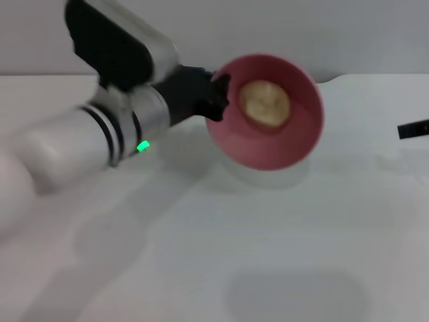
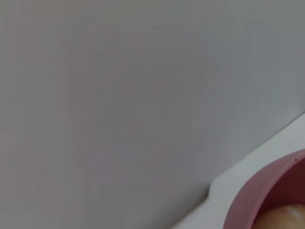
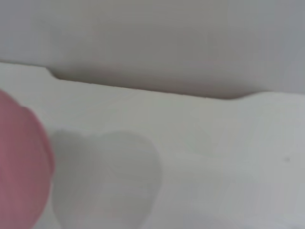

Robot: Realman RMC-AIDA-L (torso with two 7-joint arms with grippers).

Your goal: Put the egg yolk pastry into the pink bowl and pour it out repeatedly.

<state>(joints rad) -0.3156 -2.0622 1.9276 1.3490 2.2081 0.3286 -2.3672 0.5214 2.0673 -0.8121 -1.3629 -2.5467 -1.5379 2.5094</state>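
The pink bowl [image 1: 295, 144] is held off the white table and tilted so its opening faces me. The egg yolk pastry [image 1: 265, 102], pale tan-yellow, lies inside against the bowl's bottom. My left gripper [image 1: 218, 98] is shut on the bowl's left rim. The left wrist view shows part of the bowl's rim [image 2: 257, 195] and a bit of the pastry [image 2: 282, 219]. The right wrist view shows the bowl's pink outer wall [image 3: 21, 162]. My right gripper [image 1: 413, 129] shows only as a black tip at the right edge, away from the bowl.
The white table [image 1: 268, 255] spreads under the bowl, and the bowl's shadow [image 1: 268, 176] lies on it. A grey wall [image 1: 301, 27] stands behind the table's far edge.
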